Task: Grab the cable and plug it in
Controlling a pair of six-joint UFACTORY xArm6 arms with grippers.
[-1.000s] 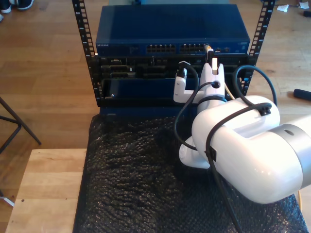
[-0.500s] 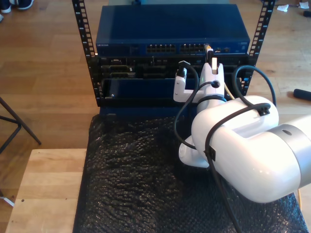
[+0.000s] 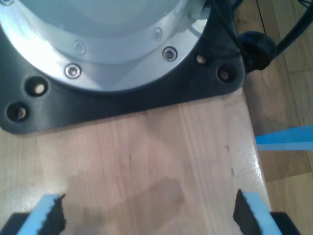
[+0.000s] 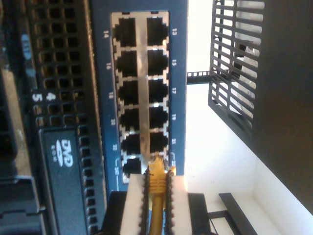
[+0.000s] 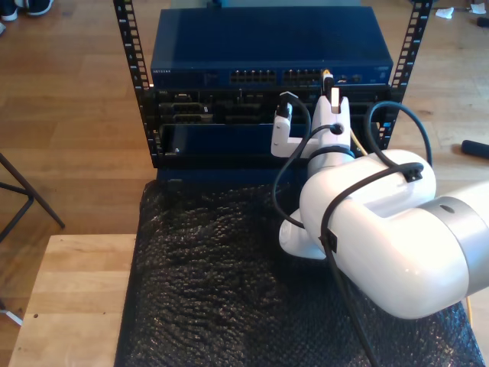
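Observation:
The yellow-orange cable [image 4: 156, 208] runs between the white fingers [image 4: 134, 200] of my second gripper [image 4: 156, 177], which is shut on it. Its plug tip [image 4: 157, 168] sits at the edge of the last ports in the switch's port block [image 4: 142, 93]; whether it is inside a port is hidden. In the exterior view my second gripper [image 5: 331, 96] is up against the blue network switch [image 5: 229, 46], with the cable's tip [image 5: 327, 76] at the ports on the exterior view's right. My first gripper [image 3: 149, 218] stands open over a bare wooden tabletop [image 3: 161, 161], facing an arm base [image 3: 98, 58].
The switch sits in a black rack [image 5: 131, 53] above other units, one with a DVD drive [image 4: 63, 152]. A black bubble-wrap mat [image 5: 214, 283] lies in front of the rack. Thick black arm cables [image 5: 286, 183] loop around the white arm. Blue tape [image 3: 286, 139] lies on the floor.
My second gripper has edged slightly forward toward the switch, carrying the cable's tip nearer the ports. The white arm behind it shifted slightly toward the exterior view's left.

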